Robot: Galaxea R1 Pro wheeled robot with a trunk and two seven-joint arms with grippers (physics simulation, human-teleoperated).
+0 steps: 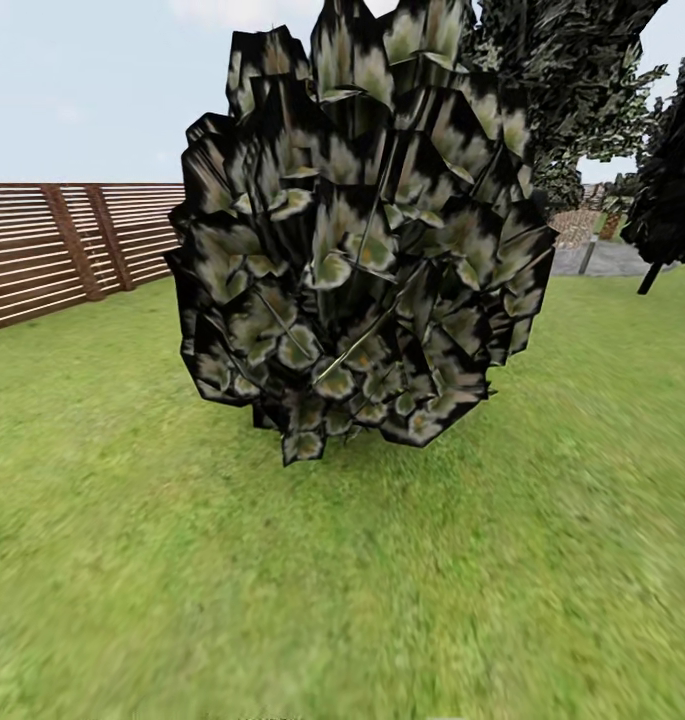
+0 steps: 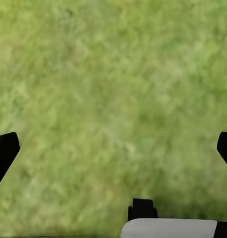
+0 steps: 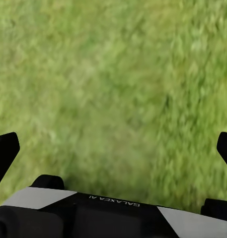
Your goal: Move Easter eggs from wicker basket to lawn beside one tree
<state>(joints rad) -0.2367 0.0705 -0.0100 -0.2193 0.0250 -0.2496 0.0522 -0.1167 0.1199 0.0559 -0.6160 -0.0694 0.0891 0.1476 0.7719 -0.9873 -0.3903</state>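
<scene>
Facing a dark-leaved tree [image 1: 362, 220] on the lawn [image 1: 342, 580]; eggs and basket unsighted; left gripper [image 2: 113, 148] and right gripper [image 3: 113, 148] spread apart, empty, over grass; eggs judged light, smooth, slippery; grip across the middle advised.

Mottled green lawn [image 2: 113, 99] spreads under the left gripper [image 2: 113, 148], blurred and bare of anything lying on it. The two black fingers [image 2: 4, 151] stand wide apart at opposite edges of the picture, with nothing but grass between them. A white and black part of the gripper's body [image 2: 168, 227] shows at one edge.
</scene>
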